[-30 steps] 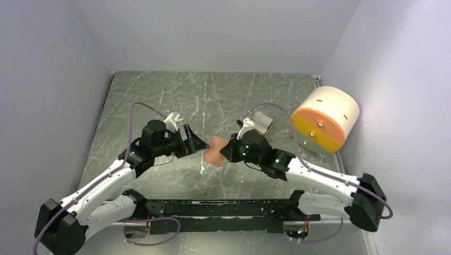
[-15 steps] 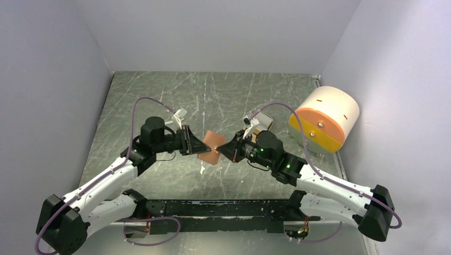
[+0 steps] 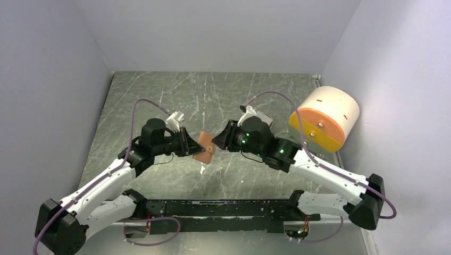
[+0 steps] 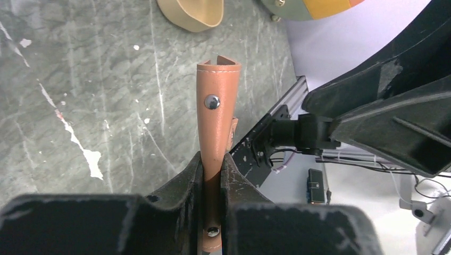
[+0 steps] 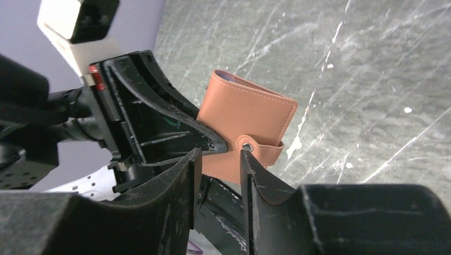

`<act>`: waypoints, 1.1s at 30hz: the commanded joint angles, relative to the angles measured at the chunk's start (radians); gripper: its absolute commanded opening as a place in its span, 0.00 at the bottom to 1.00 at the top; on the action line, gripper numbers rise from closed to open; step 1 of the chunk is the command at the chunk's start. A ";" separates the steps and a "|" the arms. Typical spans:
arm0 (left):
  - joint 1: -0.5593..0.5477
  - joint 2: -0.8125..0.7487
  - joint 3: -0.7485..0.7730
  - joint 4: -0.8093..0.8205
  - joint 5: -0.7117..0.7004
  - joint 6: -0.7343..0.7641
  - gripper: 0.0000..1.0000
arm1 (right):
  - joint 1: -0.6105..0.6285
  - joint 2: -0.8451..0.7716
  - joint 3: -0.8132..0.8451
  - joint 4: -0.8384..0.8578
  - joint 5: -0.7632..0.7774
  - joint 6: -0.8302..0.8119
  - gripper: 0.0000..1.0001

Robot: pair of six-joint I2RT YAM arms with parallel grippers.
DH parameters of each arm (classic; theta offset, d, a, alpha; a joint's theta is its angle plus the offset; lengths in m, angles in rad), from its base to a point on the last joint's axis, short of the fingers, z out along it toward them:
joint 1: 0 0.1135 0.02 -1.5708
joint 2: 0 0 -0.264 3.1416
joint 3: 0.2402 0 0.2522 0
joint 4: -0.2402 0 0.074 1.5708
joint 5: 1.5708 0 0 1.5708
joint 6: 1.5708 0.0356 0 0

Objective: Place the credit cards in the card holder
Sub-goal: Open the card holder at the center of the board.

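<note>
One card holder [image 3: 205, 149] hangs over mid-table, clamped tight in the left gripper [image 3: 187, 144], the right gripper [image 3: 217, 142] at its three o'clock with fingers parted, one cream-and-orange cylinder [image 3: 324, 119] beyond.

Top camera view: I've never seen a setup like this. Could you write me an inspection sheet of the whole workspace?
Surface: grey marbled table, scratched with white marks.
Job's things: card holder folded, held above the table; credit cards, nothing seen.
Clutter: cream-and-orange cylinder at right; tan tray partly visible.
Grippers: left gripper shut on the card holder; right gripper open, fingertips at its snap tab.
Cables: purple cables loop off both arms.
Surroundings: plain pale walls on three sides.
</note>
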 commanded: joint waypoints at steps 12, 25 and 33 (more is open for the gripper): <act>0.005 -0.014 0.007 0.089 0.059 -0.013 0.09 | 0.039 0.196 0.050 -0.042 -0.031 0.117 0.33; 0.005 0.015 -0.051 0.323 0.264 -0.114 0.09 | 0.045 0.244 0.035 -0.019 0.117 0.094 0.36; 0.004 -0.009 -0.024 0.215 0.191 -0.076 0.09 | 0.045 0.268 0.054 -0.122 0.250 0.081 0.00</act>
